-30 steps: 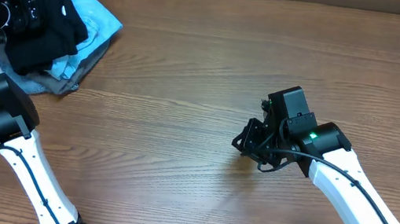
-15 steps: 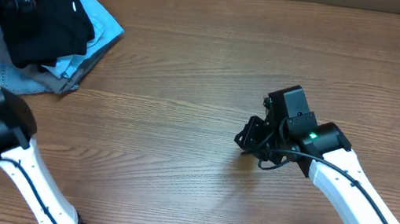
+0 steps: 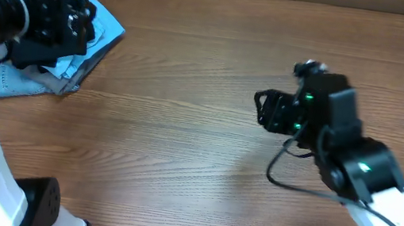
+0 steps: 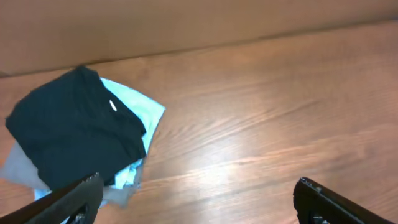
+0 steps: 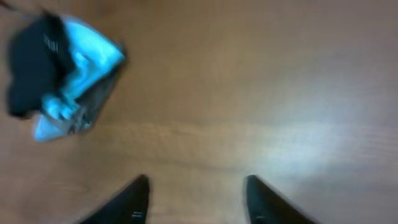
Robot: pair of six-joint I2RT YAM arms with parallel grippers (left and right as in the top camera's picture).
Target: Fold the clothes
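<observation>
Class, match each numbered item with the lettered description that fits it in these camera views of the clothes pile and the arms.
Items:
1 black garment
2 light blue garment
3 grey garment
4 right tool

Descriptions:
A lowest layer showing in the pile
B open, over the bare table
C top of the pile
D middle layer, poking out at one side

Pairs: 1-C; 2-D; 3-A; 4-B

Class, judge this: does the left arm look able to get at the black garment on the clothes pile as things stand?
Probably yes: the left gripper is rising high above the black garment, fingers open, nothing lying over it.
</observation>
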